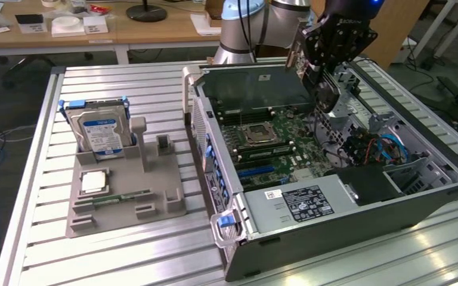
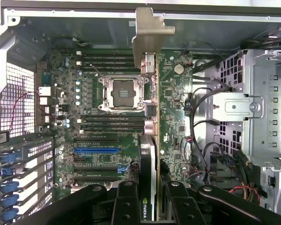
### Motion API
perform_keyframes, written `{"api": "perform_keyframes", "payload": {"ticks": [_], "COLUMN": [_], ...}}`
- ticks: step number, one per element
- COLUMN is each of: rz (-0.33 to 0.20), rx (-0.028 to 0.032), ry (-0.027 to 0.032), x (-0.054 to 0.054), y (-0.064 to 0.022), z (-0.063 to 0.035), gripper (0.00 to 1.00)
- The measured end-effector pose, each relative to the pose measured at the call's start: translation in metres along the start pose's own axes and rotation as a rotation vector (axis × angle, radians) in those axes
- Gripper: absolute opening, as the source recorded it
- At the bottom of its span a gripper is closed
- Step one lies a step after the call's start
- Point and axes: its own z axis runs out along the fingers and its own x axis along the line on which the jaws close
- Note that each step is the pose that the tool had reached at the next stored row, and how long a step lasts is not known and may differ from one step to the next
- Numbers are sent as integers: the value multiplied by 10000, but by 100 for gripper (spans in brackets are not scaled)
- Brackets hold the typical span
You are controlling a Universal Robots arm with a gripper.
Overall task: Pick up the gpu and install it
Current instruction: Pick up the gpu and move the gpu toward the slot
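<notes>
Slatted aluminium counter carries an open computer case and, at nine o'clock from it in the exterior view, a grey holder with a hard drive standing in it. The claw hangs over the case at about one o'clock from the processor socket, closed narrowly on the gpu, which is in the air above the motherboard and not yet seated. The wrist view adds what the exterior view hides: the gpu seen edge-on between the claw's two fingers, its pale bracket reaching toward the case wall, and the blue slot lying off to one side of the card's line rather than under it. The exterior view alone shows the card's height above the board. I judge the risks to be a descent off the slot, pressing the card's edge onto board components, or the bracket catching the case wall, or the thin card slipping in so small a grip
</notes>
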Motion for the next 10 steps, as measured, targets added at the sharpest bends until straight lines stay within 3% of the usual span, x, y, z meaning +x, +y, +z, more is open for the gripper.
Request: {"api": "perform_keyframes", "payload": {"ticks": [10], "rz": [0], "rx": [0], "ry": [1], "x": [-69], "y": [1], "z": [1], "gripper": [27]}}
